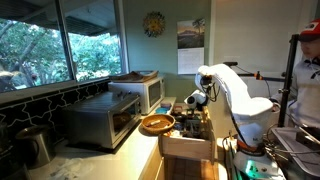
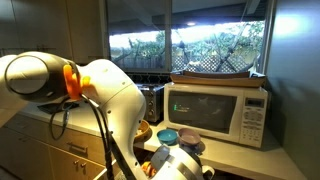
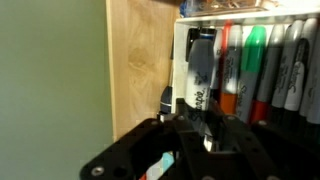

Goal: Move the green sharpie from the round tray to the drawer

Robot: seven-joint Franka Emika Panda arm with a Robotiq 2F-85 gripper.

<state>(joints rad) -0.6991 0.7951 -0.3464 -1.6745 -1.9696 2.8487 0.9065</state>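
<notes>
As arm [image 1: 236, 92] arches, jaws down — inside drawer [image 1: 188, 148].

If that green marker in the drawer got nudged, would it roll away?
Probably not far: the green marker lies packed between other markers in the drawer. Its barrel looks rigid and smooth, so likely slippery to pinch.

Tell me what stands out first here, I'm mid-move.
The white robot arm fills the foreground in an exterior view, with the microwave behind it under the window. In the wrist view, a row of markers, one green, lies in the pale-wood drawer just beyond the gripper. The round tray sits on the counter beside the open drawer.
</notes>
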